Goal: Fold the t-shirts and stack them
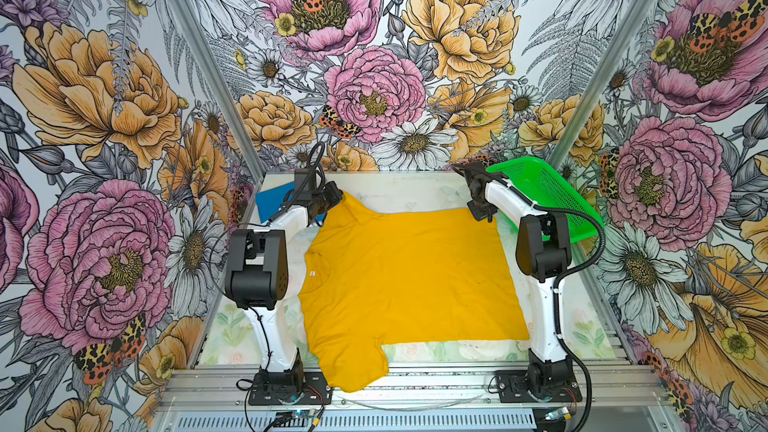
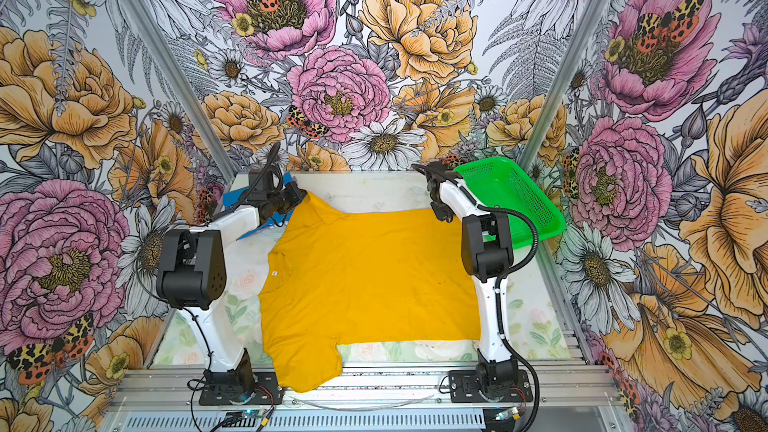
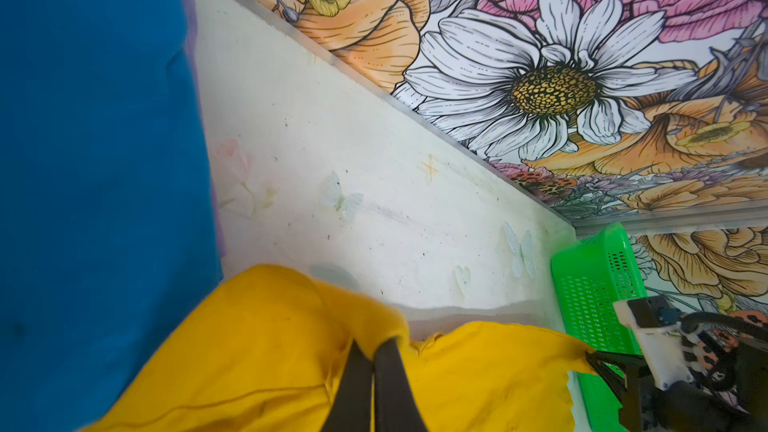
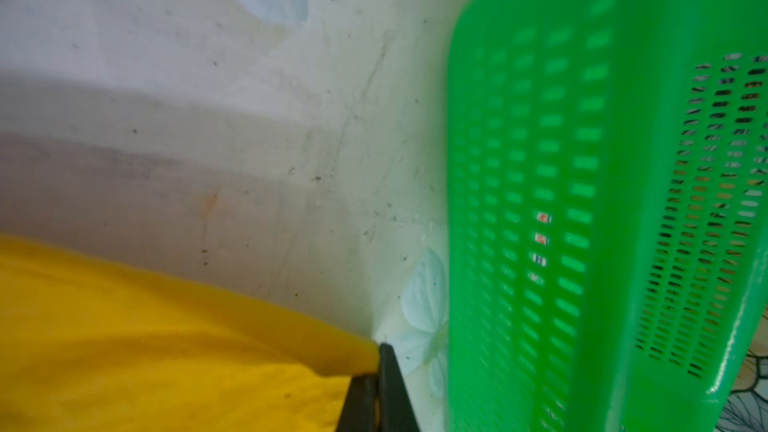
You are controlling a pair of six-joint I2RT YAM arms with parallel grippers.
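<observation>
In both top views the mustard-yellow t-shirt point(image 1: 407, 276) point(image 2: 365, 284) lies spread flat on the table, collar to the left. My left gripper point(image 1: 337, 198) point(image 3: 376, 351) is shut on its far sleeve, which is lifted a little. My right gripper point(image 1: 487, 216) point(image 4: 380, 357) is shut on the far hem corner of the same shirt, next to the basket. The blue t-shirt point(image 1: 270, 201) point(image 3: 95, 160) lies at the far left corner, partly hidden under my left arm. The yellow cloth point(image 3: 249, 347) point(image 4: 145, 347) bunches at both sets of fingertips.
A bright green perforated basket point(image 1: 544, 189) point(image 2: 511, 193) point(image 4: 582, 201) leans tilted at the far right corner, close to my right gripper. The yellow shirt's near sleeve point(image 1: 353, 367) hangs over the table's front edge onto the metal rail. Flowered walls enclose the table.
</observation>
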